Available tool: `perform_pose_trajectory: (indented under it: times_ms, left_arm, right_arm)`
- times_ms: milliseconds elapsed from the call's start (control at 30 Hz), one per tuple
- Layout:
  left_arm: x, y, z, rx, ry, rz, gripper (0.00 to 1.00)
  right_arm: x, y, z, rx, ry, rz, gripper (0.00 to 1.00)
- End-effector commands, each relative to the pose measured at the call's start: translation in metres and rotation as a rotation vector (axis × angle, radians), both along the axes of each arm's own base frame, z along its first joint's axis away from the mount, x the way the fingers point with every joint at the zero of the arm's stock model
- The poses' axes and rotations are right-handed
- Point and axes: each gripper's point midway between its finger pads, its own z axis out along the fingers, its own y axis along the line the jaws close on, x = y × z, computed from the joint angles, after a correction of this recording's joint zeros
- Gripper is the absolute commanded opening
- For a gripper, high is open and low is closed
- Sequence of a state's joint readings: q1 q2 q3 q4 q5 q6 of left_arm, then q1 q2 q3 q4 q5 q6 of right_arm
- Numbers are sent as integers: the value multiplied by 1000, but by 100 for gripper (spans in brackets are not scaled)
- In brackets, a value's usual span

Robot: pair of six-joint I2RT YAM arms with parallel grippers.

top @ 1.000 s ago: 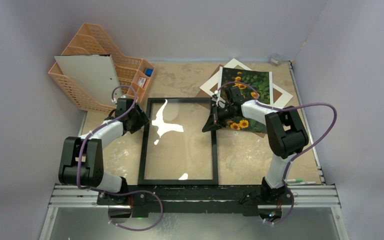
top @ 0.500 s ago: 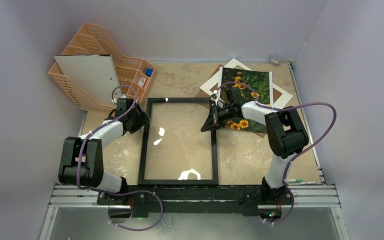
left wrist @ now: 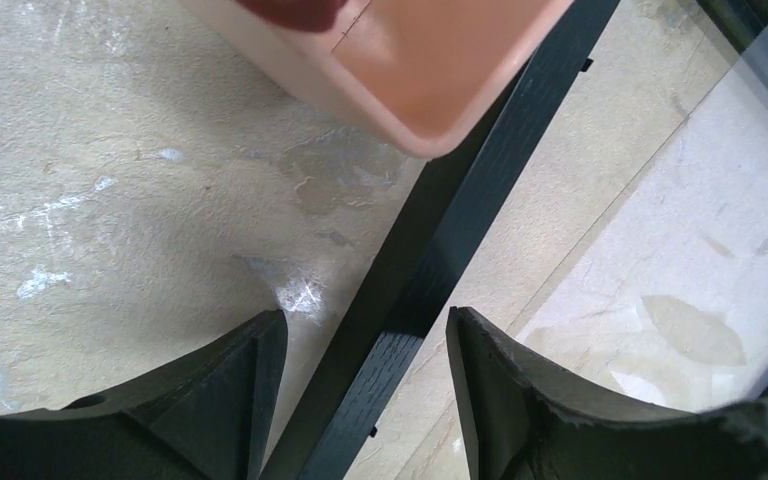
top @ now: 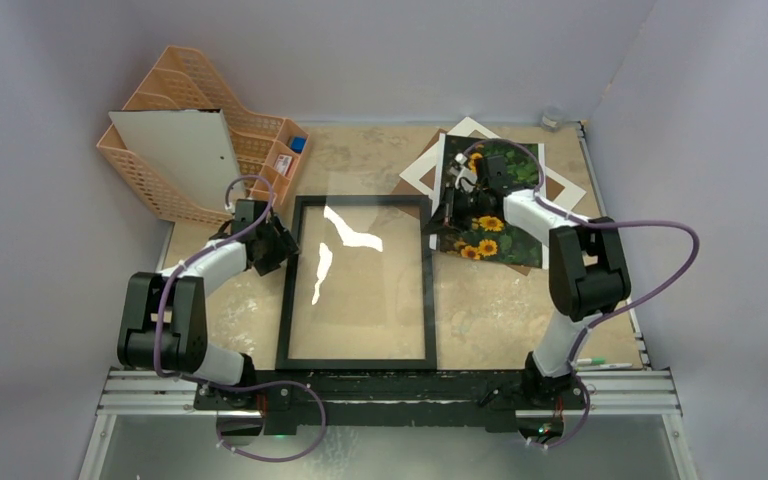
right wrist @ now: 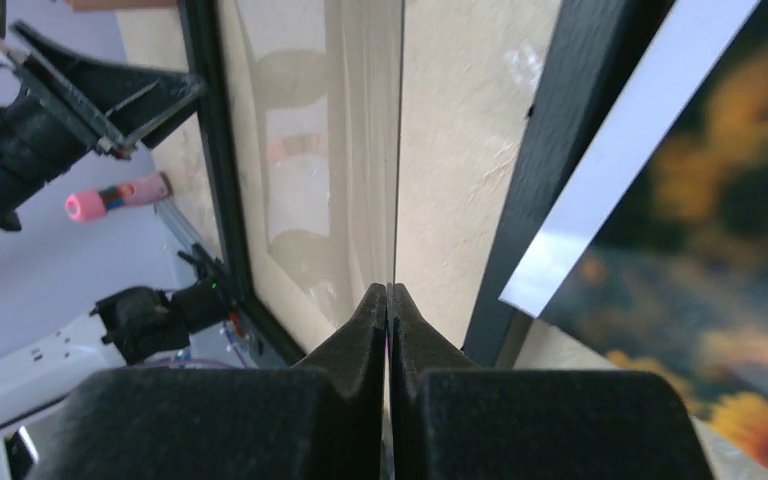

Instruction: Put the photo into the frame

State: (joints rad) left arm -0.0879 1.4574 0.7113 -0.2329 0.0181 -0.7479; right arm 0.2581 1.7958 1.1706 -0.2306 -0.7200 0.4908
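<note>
Left of the frame (top: 358, 362), toward the back, stands an orange organiser (top: 175, 120). The left end effector (left wrist: 365, 335) is released, one finger on either side of the frame's left border. At the frame's right side, the right end effector (right wrist: 388, 295) is clenched on the edge of the glass pane (right wrist: 360, 150). Right of the frame, the photo (top: 490, 243) lies on a white mat board (top: 422, 172) on the worktop (top: 490, 310).

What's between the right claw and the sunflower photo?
In the right wrist view, bare tabletop and the black rail of the frame separate the photo from the right claw, which pinches the glass pane.
</note>
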Motion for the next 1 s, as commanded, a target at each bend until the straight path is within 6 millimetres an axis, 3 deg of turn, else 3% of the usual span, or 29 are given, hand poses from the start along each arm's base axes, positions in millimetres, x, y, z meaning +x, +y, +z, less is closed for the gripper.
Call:
perform_pose_trajectory:
  times_ms: [0,167,400,567,800,967]
  left_arm:
    - [15,-2,11,13,-27,-22,63]
    - [22,-2,14,11,-42,-23,63]
    - [20,-3,5,9,-11,-28,62]
    - [21,-3,2,15,-5,-28,62]
    - [28,-1,1,27,0,-27,62]
    - [27,-2,-4,30,20,-39,62]
  right_arm:
    - [31,-1,-2,-39,-89,-26,0]
    - [46,-11,-25,-72,-62,-72,0]
    - [35,-45,-75,-167,80,-141,0]
    - [24,-66,-88,-207,127,-186,0]
    - [2,-81,-106,-228,184,-207,0]
    - [-2,-92,-108,-264,185,-240,0]
